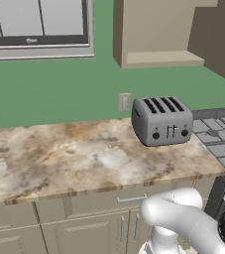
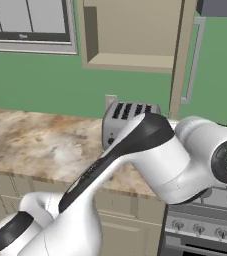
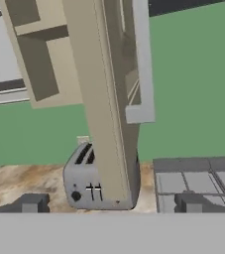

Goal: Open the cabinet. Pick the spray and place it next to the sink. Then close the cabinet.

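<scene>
Our hand [image 3: 109, 204] is hanging nearest the lens, its two dark fingertips [image 3: 32, 203] standing wide apart at the bottom of the hand view and gripping nothing. Just beyond them, we are looking edge-on at the cabinet door [image 3: 101, 99], which is swung out toward us with its long silver bar handle [image 3: 142, 59] running down the right side. The cabinet [image 2: 130, 35] is standing open above the tabletop [image 1: 84, 158], and we are seeing a plain tan shelf inside; we cannot make out the spray on it from any angle. Directly below the cabinet, a silver four-slot toaster [image 1: 162, 120] is sitting on the marbled tabletop against the green wall, with a wall outlet [image 1: 125, 102] just behind it. A stove [image 1: 218, 136] with dark grates is sitting just to the toaster's right. In the right base view our white arm [image 2: 135, 170] is sweeping across the foreground, partly covering the toaster. A window [image 1: 34, 27] is showing at upper left.
</scene>
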Robot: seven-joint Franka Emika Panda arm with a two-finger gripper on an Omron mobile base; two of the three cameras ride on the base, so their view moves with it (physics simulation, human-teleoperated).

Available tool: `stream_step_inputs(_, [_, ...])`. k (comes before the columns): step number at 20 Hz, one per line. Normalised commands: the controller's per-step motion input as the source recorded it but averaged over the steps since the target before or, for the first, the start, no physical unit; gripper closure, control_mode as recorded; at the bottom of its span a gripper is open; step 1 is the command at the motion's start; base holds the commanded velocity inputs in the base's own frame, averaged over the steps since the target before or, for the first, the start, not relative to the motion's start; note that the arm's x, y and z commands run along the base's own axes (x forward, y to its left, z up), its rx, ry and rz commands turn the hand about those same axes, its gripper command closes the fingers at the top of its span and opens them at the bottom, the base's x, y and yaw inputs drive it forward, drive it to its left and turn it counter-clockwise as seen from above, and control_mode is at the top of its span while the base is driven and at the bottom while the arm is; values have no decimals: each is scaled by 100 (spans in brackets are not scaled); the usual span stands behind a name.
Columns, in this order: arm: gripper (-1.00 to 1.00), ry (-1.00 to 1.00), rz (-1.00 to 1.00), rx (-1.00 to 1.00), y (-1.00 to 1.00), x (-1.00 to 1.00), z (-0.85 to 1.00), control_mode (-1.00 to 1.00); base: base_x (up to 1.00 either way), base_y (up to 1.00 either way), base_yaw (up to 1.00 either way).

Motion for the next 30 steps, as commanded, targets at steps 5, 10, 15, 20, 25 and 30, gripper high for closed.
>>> stream_step_inputs(5, [-100, -4, 10, 0, 0, -17, 6, -100, 0, 0, 0])
stream_step_inputs(10, [-100, 0, 4, 0, 0, 32, 0, -100, 0, 0, 0])
stream_step_inputs(15, [-100, 0, 6, 0, -5, 24, 0, -100, 0, 0, 0])
stream_step_inputs(20, [-100, -3, 7, 0, -29, 3, 0, -100, 0, 0, 0])
stream_step_inputs(25, [-100, -6, 13, 0, -16, 0, 0, -100, 0, 0, 0])
stream_step_inputs(30, [-100, 0, 18, 0, -5, 8, 0, -100, 0, 0, 0])
